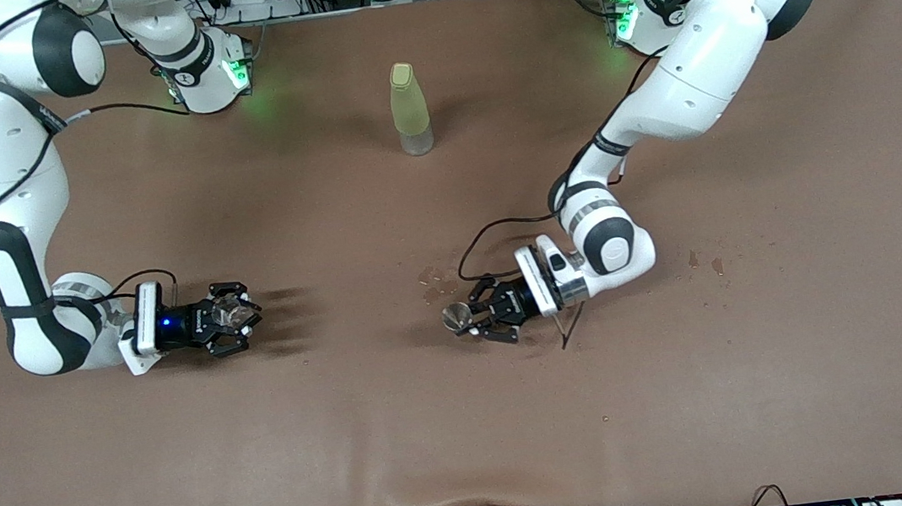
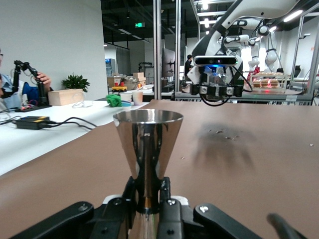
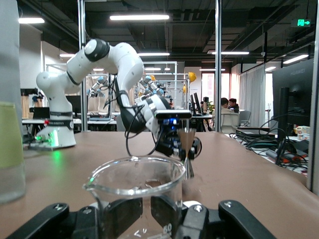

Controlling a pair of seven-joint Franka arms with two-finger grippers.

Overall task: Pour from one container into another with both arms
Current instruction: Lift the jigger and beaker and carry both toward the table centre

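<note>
Both vessels are gripped: the left end effector (image 1: 467, 319) clamps a shiny metal cone cup (image 2: 147, 149), and the right end effector (image 1: 231, 316) clamps a clear glass beaker (image 3: 137, 191), both low over the brown surface (image 1: 470, 420) and well apart. Next, I judge, they must meet and tip.

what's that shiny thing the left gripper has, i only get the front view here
observer: a steel cone-shaped cup, upright with its wide mouth up, the narrow stem clamped by the fingers of the left gripper.
operator: and what is the right one holding, looks like glass
observer: the right gripper holds a clear glass beaker with a pour spout, and no liquid shows in it.
</note>
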